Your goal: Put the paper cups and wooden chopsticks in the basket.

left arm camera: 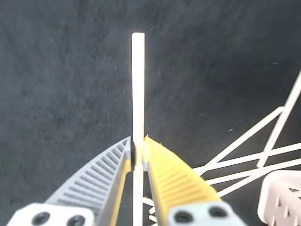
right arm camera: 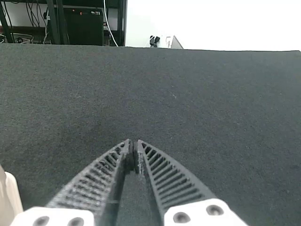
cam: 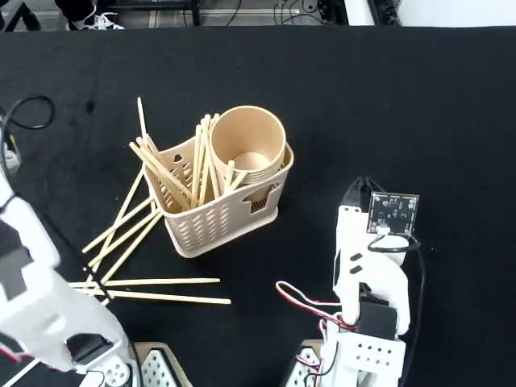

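A beige slotted basket (cam: 219, 216) stands mid-table with stacked paper cups (cam: 247, 142) and several wooden chopsticks (cam: 200, 161) upright inside it. More chopsticks (cam: 121, 234) lie fanned on the black cloth to its left, and two lie flat (cam: 165, 290) in front. My left gripper (left arm camera: 138, 147) is shut on one chopstick (left arm camera: 138, 84), which sticks out past its tips above the cloth. The loose chopsticks (left arm camera: 249, 153) and a basket corner (left arm camera: 282, 197) lie beside it. My right gripper (right arm camera: 133, 148) is shut on nothing, low over bare cloth right of the basket (cam: 360, 190).
The left arm's white body (cam: 32, 298) covers the front left corner, over the ends of the flat chopsticks. A black cable (cam: 28, 113) loops at the far left. Behind the table's back edge (right arm camera: 150, 48) are cables and equipment.
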